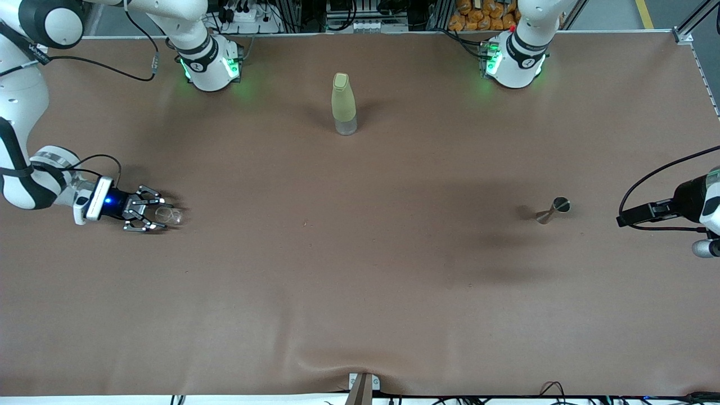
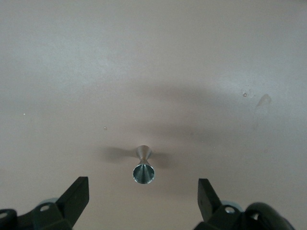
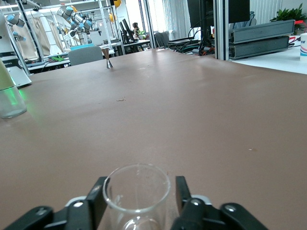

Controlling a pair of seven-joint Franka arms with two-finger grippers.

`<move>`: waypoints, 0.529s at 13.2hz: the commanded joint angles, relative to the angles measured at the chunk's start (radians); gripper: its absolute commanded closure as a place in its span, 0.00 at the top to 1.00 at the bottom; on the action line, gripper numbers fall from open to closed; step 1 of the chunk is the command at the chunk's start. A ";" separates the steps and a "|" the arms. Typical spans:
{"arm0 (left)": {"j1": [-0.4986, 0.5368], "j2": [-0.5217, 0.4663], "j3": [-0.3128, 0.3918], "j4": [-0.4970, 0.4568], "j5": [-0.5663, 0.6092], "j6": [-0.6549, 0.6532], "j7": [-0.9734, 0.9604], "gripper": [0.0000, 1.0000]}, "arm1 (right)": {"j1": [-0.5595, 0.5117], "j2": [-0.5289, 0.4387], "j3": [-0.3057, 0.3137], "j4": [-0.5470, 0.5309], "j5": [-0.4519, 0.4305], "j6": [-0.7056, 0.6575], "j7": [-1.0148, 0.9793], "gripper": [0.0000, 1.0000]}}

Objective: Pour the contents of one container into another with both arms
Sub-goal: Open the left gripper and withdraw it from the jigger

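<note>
The tiny clear glass cup (image 1: 170,215) stands upright on the brown table at the right arm's end. My right gripper (image 1: 163,214) is low around it, one finger on each side. In the right wrist view the cup (image 3: 137,196) touches one finger (image 3: 96,199), and a thin gap shows at the other; the gripper (image 3: 140,188) is open. The hourglass-shaped metal cup (image 1: 554,209) stands toward the left arm's end. My left gripper (image 2: 143,192) hangs above it, wide open and holding nothing, with the metal cup (image 2: 144,170) seen between its fingers.
A tall pale yellow-green bottle (image 1: 343,104) stands mid-table, farther from the front camera than both cups, between the two arm bases. The left arm (image 1: 700,205) comes in from the table's end. A fold in the table cover (image 1: 337,365) runs by the near edge.
</note>
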 commanded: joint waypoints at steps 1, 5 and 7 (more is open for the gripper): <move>0.010 -0.024 -0.010 -0.005 0.022 0.002 -0.016 1.00 | -0.021 -0.001 0.014 0.010 0.011 -0.011 -0.003 0.90; -0.057 -0.028 0.061 -0.003 0.013 0.017 -0.011 1.00 | -0.029 -0.004 0.010 -0.010 -0.002 -0.013 0.006 1.00; -0.125 -0.053 0.135 -0.003 -0.018 0.025 -0.010 1.00 | -0.029 -0.010 0.007 -0.011 -0.019 -0.011 0.010 1.00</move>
